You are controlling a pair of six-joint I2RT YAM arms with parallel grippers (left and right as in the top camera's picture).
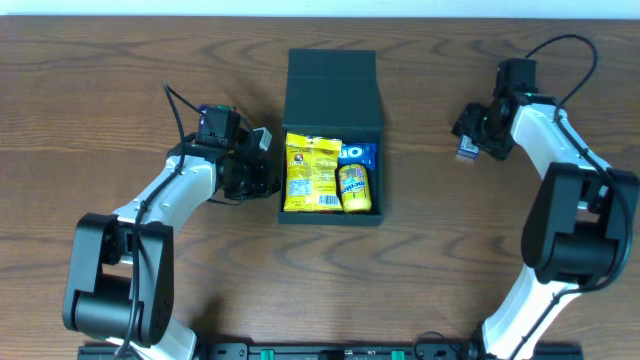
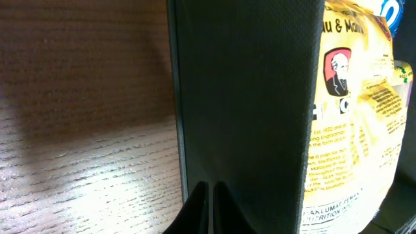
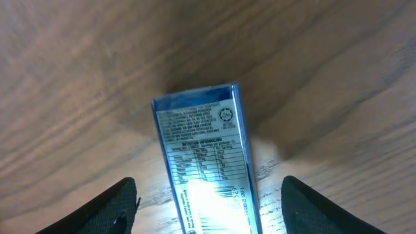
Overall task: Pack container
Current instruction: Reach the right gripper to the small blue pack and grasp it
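**Container half packed, one blue packet out on the table**

The left claw (image 2: pixel 209 195) is shut, its two dark fingertips pressed together with nothing between them. It sits low against the outside of the container (image 1: pixel 332 215), right at the left wall, tips at the foot of that wall. The dark teal box lies directly in front of this claw, and its hinged lid (image 1: pixel 331 88) is thrown open and lies flat on the far side.

Just past the wall from the left claw a large yellow snack packet (image 1: pixel 312 175) lies flat inside the box. Beyond it, further from the claw, lies a small yellow pack (image 1: pixel 354 188), with a blue wrapper (image 1: pixel 358 153) behind that one.

The right claw (image 3: pixel 209 188) stands open well off to the other side of the container, pointing down at the wooden table (image 1: pixel 120 90). A slim blue-and-white packet (image 3: pixel 205 153) lies flat on the table directly beneath it, between the two spread fingers (image 3: pixel 114 208). Its printed nutrition panel faces up and glare covers its near end. Neither finger touches it, and there is bare wood on both sides
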